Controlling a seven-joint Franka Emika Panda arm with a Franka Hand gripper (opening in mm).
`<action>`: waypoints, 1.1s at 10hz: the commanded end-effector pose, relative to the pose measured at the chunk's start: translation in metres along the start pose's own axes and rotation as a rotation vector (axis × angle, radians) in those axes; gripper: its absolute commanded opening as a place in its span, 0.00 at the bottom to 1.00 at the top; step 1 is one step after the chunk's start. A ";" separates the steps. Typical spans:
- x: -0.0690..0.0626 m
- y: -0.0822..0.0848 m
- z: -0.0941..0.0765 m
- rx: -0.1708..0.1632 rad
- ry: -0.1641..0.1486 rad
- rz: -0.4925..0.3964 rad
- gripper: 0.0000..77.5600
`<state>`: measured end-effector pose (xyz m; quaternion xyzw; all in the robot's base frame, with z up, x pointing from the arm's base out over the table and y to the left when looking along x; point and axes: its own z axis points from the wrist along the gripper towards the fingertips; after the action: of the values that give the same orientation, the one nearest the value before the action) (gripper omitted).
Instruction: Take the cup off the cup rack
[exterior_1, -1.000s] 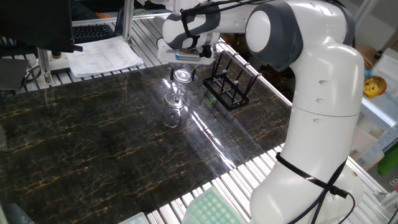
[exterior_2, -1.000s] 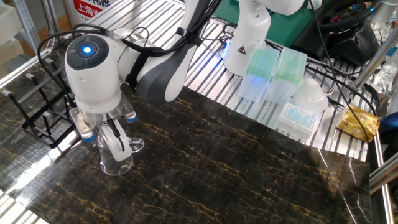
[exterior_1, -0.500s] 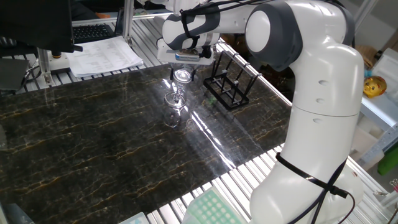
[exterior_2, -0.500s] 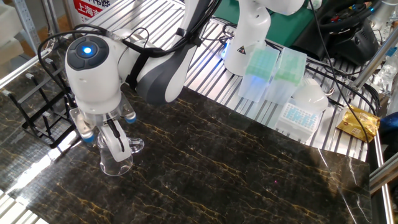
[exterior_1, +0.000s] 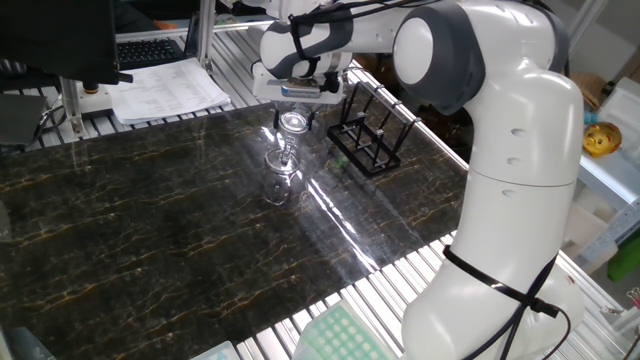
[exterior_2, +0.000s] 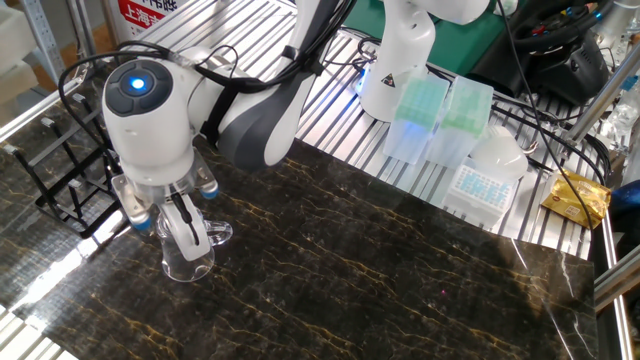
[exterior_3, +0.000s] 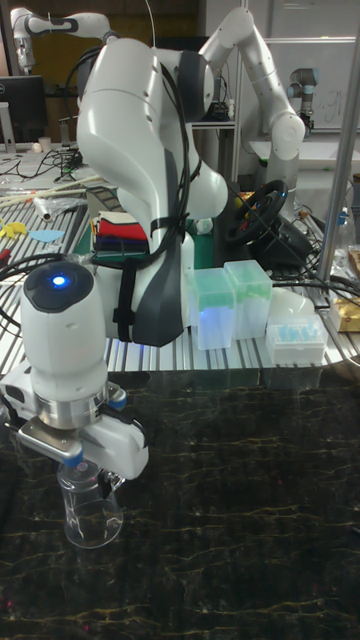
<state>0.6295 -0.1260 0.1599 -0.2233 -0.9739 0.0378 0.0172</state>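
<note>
The cup (exterior_2: 187, 257) is clear glass and is upside down at the marble tabletop, away from the cup rack (exterior_2: 58, 178). My gripper (exterior_2: 186, 232) reaches down onto its upturned base, with one finger on each side of the glass, shut across its width. From the other side, the cup (exterior_1: 283, 183) sits under the gripper (exterior_1: 288, 150), with the black cup rack (exterior_1: 365, 142) to its right and no cup on it. In the tall view the cup (exterior_3: 90, 512) hangs right below the gripper (exterior_3: 88, 478). Whether its rim touches the table I cannot tell.
Green and white pipette tip boxes (exterior_2: 440, 115) line the slatted bench behind the marble slab (exterior_2: 380, 290). Papers and a keyboard (exterior_1: 160, 85) lie at the far corner. The arm's white base (exterior_1: 500, 260) stands at the table's right edge.
</note>
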 end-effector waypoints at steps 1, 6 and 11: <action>-0.001 0.000 -0.002 0.001 -0.002 0.001 0.02; -0.001 0.000 -0.002 0.000 0.000 0.002 0.02; -0.001 0.000 -0.002 0.000 -0.001 0.005 1.00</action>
<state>0.6295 -0.1260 0.1594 -0.2245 -0.9735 0.0385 0.0185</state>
